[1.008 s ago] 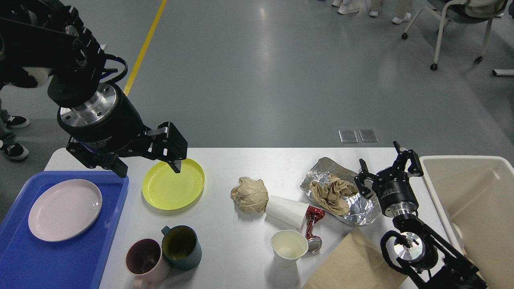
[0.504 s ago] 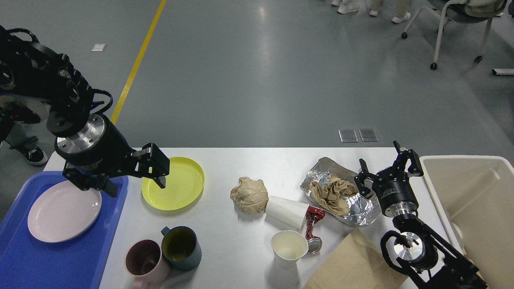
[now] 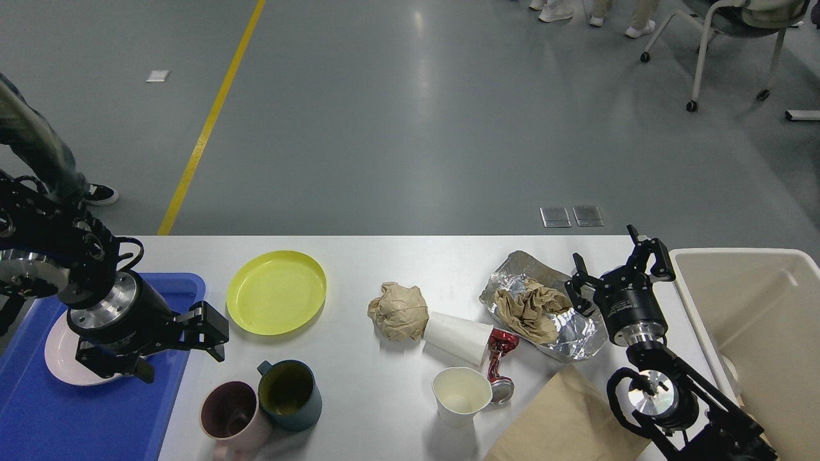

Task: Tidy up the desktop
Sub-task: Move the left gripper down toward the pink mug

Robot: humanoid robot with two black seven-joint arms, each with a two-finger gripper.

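On desktop: L hand open over blue tray, R hand open by foil, mugs near.

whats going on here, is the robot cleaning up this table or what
A two-armed robot is part-way through tidying the desktop. Its left gripper hangs open and empty over the edge of the blue tray, which already holds a pink plate. The right gripper is open beside the foil with crumpled paper. The yellow plate, two mugs, paper cups and other rubbish lie on the table; the beige bin stands at the right.
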